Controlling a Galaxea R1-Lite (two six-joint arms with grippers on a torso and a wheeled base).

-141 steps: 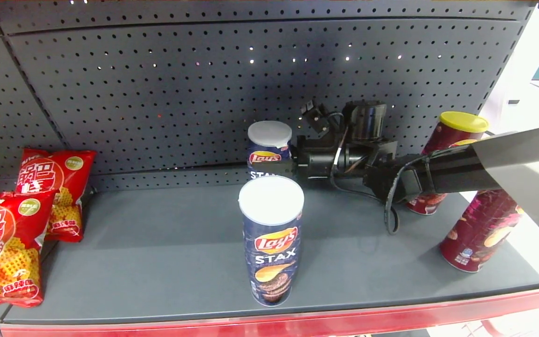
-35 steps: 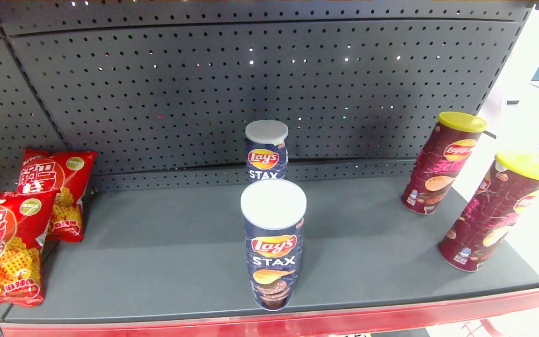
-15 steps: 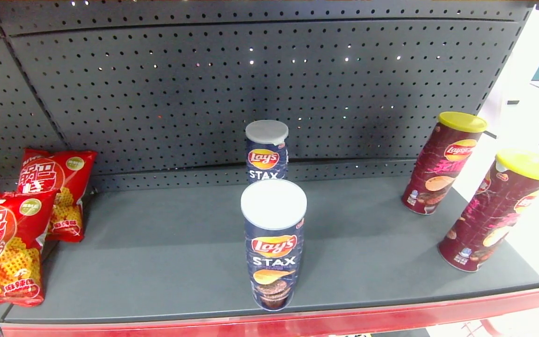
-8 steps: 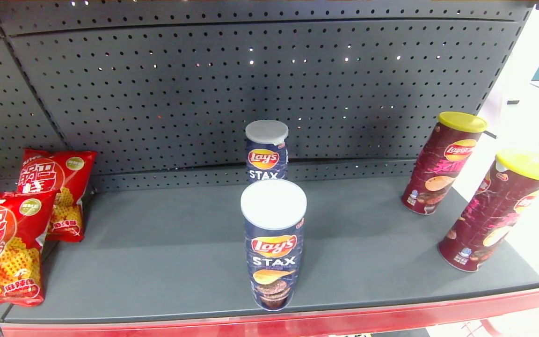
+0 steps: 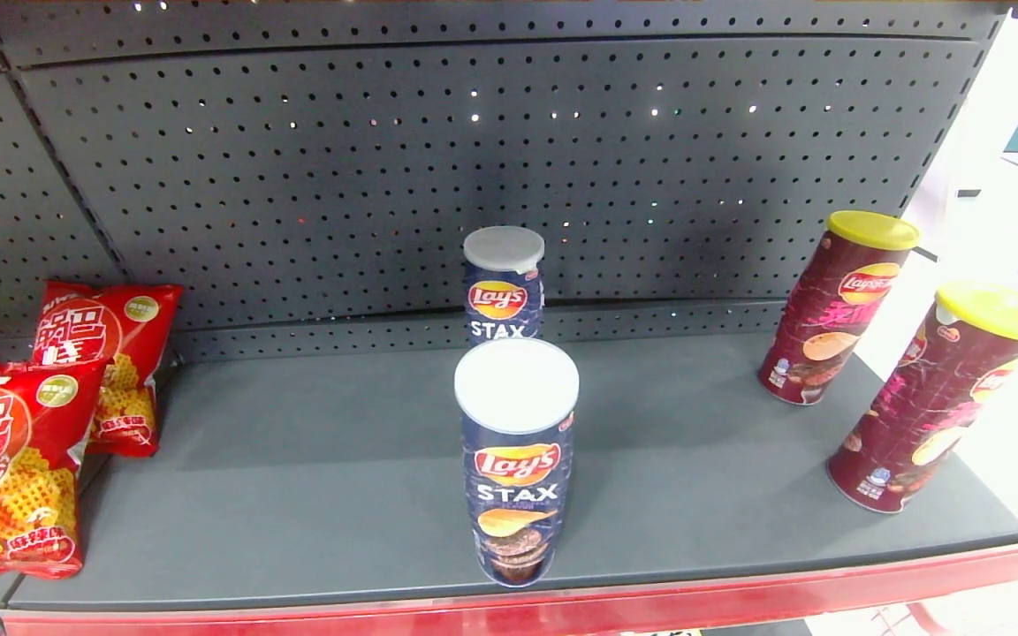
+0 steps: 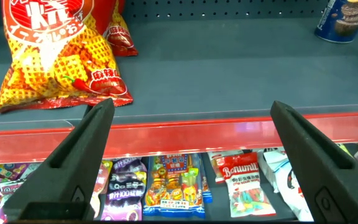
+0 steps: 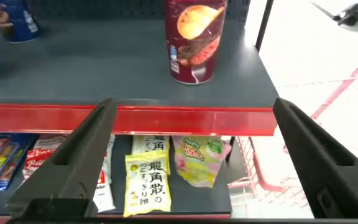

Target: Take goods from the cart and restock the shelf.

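**Head view.** The shelf (image 5: 315, 477) carries two blue chip cans mid-deck, both upright with the long axis vertical. The front blue can (image 5: 516, 459) stands near the lip. The rear blue can (image 5: 504, 283) is directly behind it, close to the pegboard. Off to the robot's right stand the rear maroon can (image 5: 836, 305) and the front maroon can (image 5: 942, 397). The red snack bags (image 5: 5, 468) lie at the left end.

**Left wrist view.** Your left claw (image 6: 191, 106) is spread wide and carries nothing. It sits in front of and above the red front lip (image 6: 185, 134), and the nearest snack bag (image 6: 61, 56) lies ahead of it.

**Right wrist view.** Your right claw (image 7: 194, 102) is also wide and empty. The front maroon can (image 7: 194, 40) stands straight ahead, above the lip.

**Judgement.** With both claws empty, a fetch from the cart comes next. Your right arm is nearer the cart.
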